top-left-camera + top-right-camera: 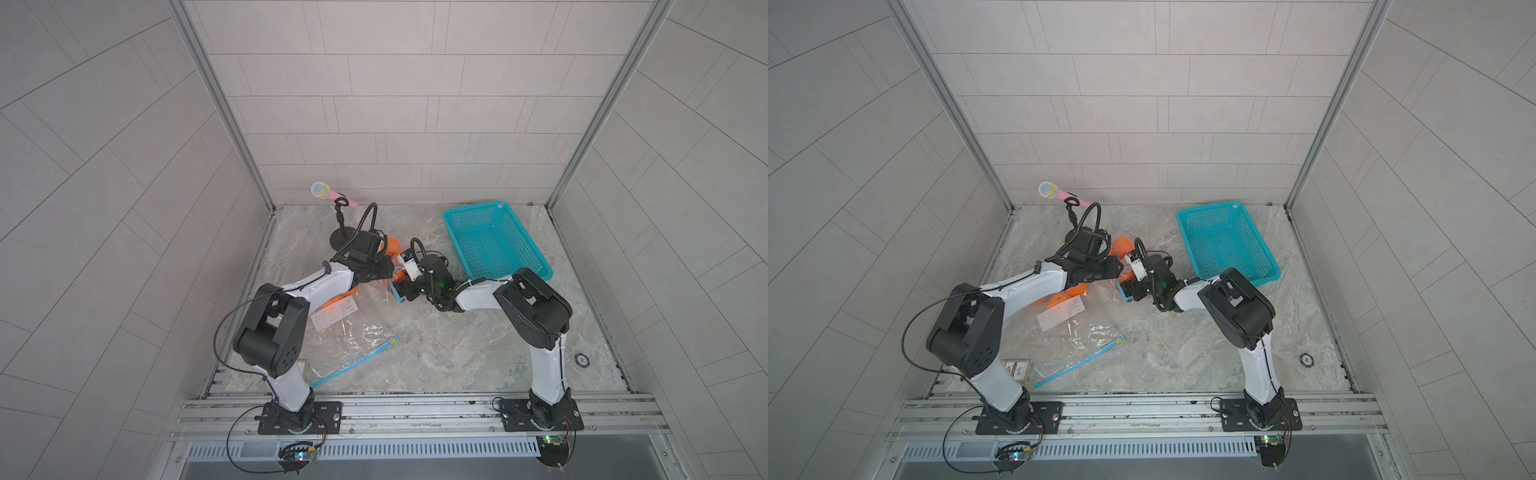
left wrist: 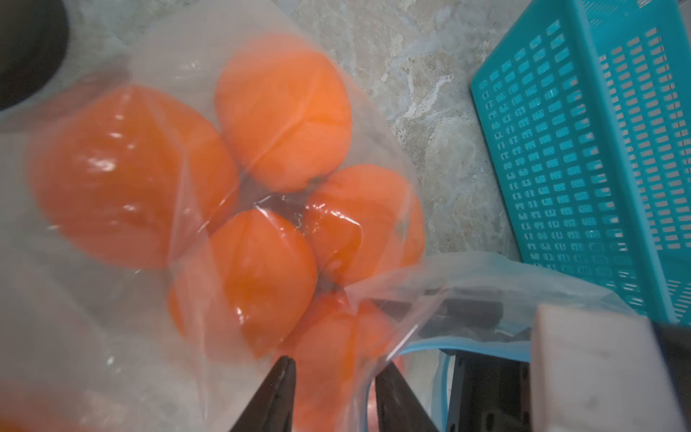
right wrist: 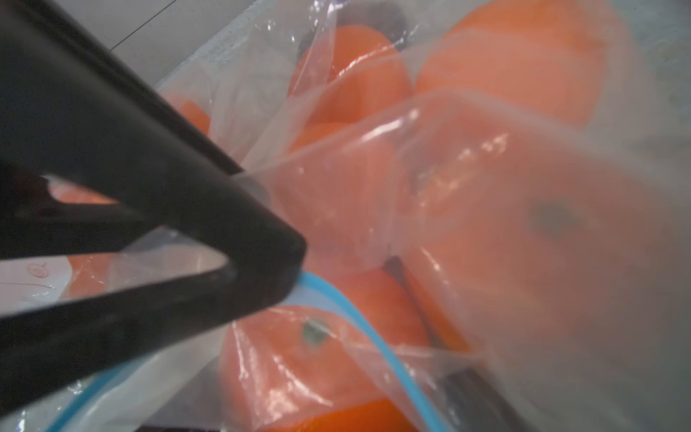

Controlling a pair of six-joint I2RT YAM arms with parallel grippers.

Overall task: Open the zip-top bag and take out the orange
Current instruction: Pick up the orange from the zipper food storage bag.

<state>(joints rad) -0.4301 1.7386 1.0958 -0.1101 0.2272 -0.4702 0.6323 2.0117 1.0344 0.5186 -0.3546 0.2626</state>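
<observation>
The clear zip-top bag (image 1: 349,328) lies on the marble table, its blue zip strip (image 1: 353,361) trailing toward the front. Several oranges (image 1: 392,245) (image 2: 276,112) sit inside it at the far end. My left gripper (image 1: 390,266) (image 2: 336,362) hovers over the bag with its jaws partly apart, an orange showing through the film between them. My right gripper (image 1: 399,291) is at the bag's mouth with its jaws wide. The blue rim (image 3: 374,336) and loose film drape over it. The left gripper's black finger (image 3: 187,209) fills much of the right wrist view.
A teal mesh basket (image 1: 473,208) (image 2: 561,149) stands at the back right, close to the right arm. A pink toy microphone (image 1: 328,193) on a black stand is at the back left. A small card box (image 1: 1017,368) lies by the left arm's base.
</observation>
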